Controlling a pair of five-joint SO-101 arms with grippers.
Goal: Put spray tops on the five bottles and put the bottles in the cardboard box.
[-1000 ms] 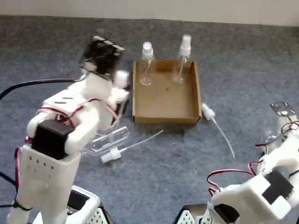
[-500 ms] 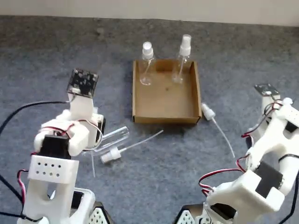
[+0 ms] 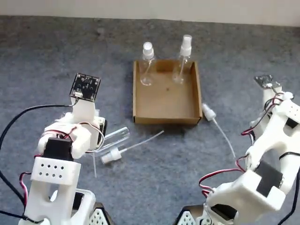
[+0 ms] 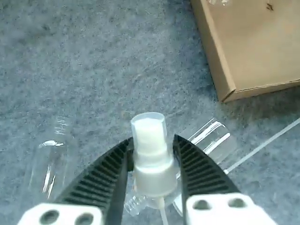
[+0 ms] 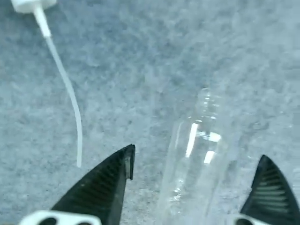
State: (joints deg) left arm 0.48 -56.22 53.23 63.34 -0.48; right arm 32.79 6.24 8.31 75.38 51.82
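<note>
The cardboard box [image 3: 192, 89] lies mid-table with two capped bottles [image 3: 147, 65] [image 3: 183, 61] standing at its far wall. My left gripper [image 4: 151, 143] is shut on a white spray top [image 4: 149, 136], its thin tube [image 3: 93, 164] hanging below the left arm [image 3: 70, 140]. Beneath it are an uncapped clear bottle [image 4: 49, 159] and a second one lying on its side [image 4: 208, 136] [image 3: 115, 137]. My right gripper [image 5: 196, 157] is open, its fingers on either side of another uncapped clear bottle [image 5: 197, 126]. Loose spray tops lie near the box's front [image 3: 110, 156] and its right corner [image 3: 208, 112] [image 5: 28, 4].
Grey carpet covers the table. The box's near corner [image 4: 225, 93] is close to my left gripper. A long thin tube [image 3: 225, 138] [image 5: 65, 89] trails from the right-hand spray top across the carpet beside the right arm [image 3: 272, 140]. Red wires loop at both arms.
The left arm has drawn back from the box's left side with the spray top, down over the lying bottles. The right arm has swung up and forward.
</note>
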